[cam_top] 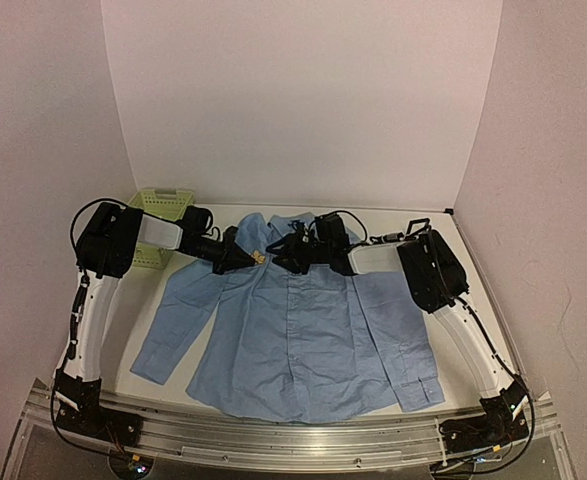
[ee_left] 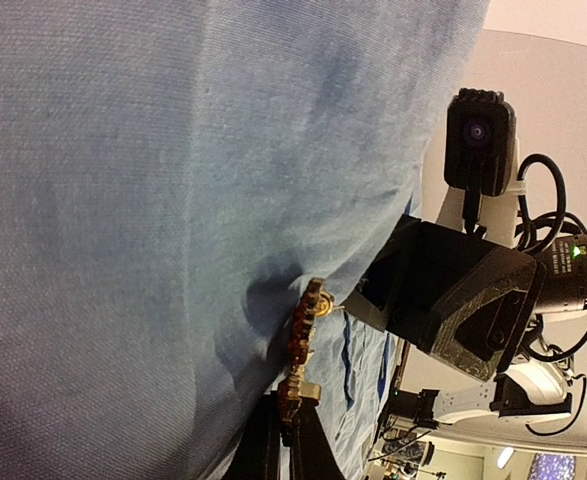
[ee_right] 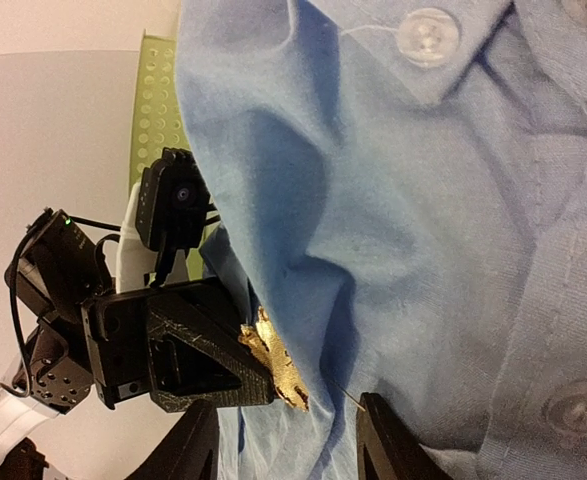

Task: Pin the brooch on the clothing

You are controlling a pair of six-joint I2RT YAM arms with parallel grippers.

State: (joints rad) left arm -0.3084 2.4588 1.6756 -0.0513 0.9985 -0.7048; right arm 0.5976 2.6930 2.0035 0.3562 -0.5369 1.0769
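The shirt (cam_top: 293, 330) is plain light blue with pale translucent buttons (ee_right: 428, 35). The brooch (ee_right: 276, 362) shows gold, with dark red along its edge. The basket (cam_top: 163, 205) is pale green, dotted with holes

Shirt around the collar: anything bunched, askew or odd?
The light blue cotton button-up shirt is bunched into a raised fold just below its collar, where the left gripper holds the small orange-gold leaf-shaped brooch against it. The right gripper hangs open beside the fold. Elsewhere it lies flat.

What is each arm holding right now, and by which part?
The left gripper is shut on the brooch, pinching one end. The right gripper has its jaws open over the shirt, holding nothing.
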